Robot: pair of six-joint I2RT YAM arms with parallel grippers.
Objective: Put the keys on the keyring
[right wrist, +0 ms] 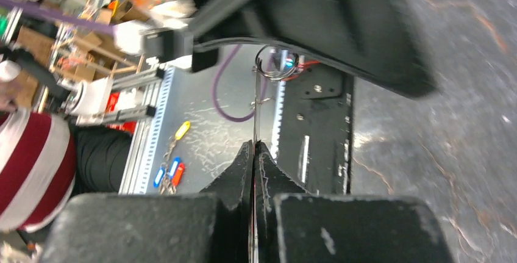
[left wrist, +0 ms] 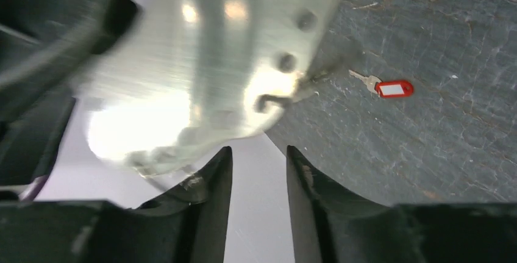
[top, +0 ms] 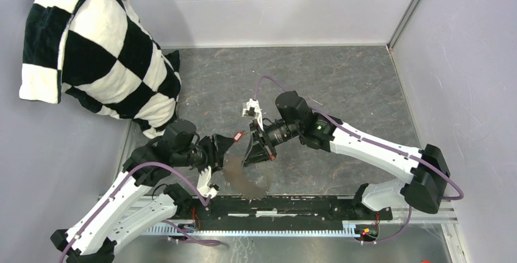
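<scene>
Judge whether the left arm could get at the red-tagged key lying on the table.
Probably yes. The left arm has its jaws open and empty, and the key lies flat on bare table, nothing covering it. The right arm crowds close, so care is needed.

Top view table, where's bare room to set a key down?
Bare table between the checkered cloth, back wall and right arm; also between that arm and the right wall. Crowded near-centre, where left tool and right tool meet.
</scene>
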